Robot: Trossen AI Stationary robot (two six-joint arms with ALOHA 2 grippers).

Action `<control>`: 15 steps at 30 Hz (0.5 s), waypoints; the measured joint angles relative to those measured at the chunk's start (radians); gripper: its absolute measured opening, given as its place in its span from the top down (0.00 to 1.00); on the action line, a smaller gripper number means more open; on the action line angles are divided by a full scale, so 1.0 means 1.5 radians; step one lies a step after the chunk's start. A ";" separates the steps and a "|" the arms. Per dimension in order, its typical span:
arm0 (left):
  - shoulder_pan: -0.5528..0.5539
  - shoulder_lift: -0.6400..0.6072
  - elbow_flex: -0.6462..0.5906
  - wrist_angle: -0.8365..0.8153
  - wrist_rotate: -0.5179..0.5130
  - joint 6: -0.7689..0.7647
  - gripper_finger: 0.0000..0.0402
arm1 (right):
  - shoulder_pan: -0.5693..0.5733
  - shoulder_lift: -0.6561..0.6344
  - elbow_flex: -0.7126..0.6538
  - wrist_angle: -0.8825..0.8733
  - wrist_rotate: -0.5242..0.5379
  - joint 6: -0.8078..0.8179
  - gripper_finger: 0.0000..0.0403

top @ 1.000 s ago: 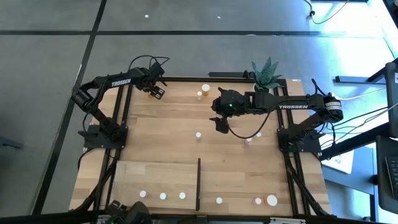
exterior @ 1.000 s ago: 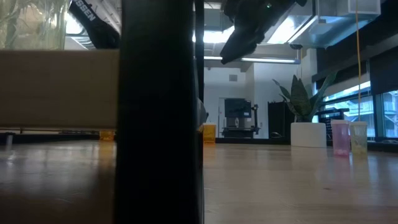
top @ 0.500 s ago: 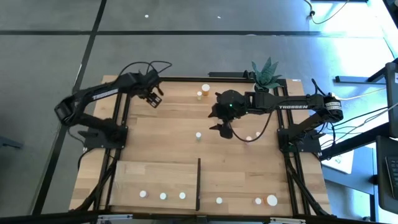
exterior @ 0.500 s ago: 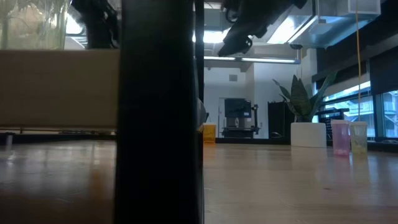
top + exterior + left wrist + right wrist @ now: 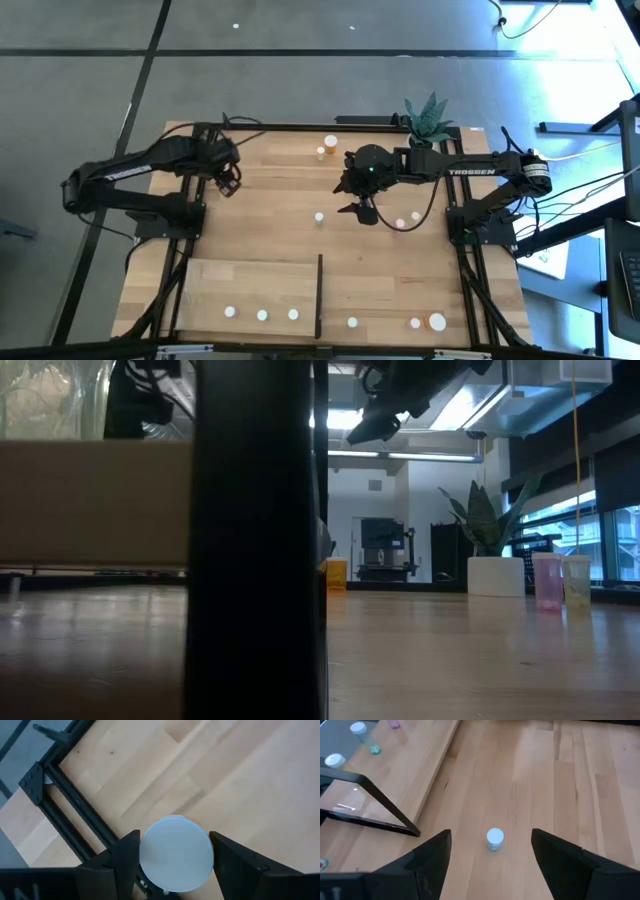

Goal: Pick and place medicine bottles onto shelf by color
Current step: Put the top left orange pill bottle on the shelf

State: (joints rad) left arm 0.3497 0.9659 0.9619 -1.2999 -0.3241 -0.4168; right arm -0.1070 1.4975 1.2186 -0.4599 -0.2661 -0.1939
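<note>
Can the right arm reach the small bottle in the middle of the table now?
Probably yes. The right tool is open, and the small bottle stands alone on bare wood ahead of its fingers, nothing between.

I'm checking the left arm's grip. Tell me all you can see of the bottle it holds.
The bottle has a round white cap that hides nearly all of its body; only a sliver of orange shows at the cap's edge. It sits upright between the left gripper jaws, which press on both its sides, lifted above the wooden tabletop near its black-railed corner.

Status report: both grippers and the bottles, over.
Left gripper shut on white-capped orange bottle, lifted. Right gripper open above small green bottle. Pale wood shelf unobstructed.
</note>
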 joint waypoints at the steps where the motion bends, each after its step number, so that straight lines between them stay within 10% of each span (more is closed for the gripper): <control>1: -0.014 -0.006 0.000 -0.007 0.000 0.000 0.48 | 0.000 0.000 0.000 0.000 -0.001 -0.001 0.31; 15: -0.188 -0.031 0.000 -0.035 0.044 0.035 0.48 | 0.000 0.000 0.000 0.057 -0.134 -0.017 0.31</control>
State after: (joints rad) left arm 0.0676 0.9192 0.9619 -1.3522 -0.2583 -0.3645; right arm -0.1070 1.4971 1.2187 -0.3745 -0.4666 -0.2188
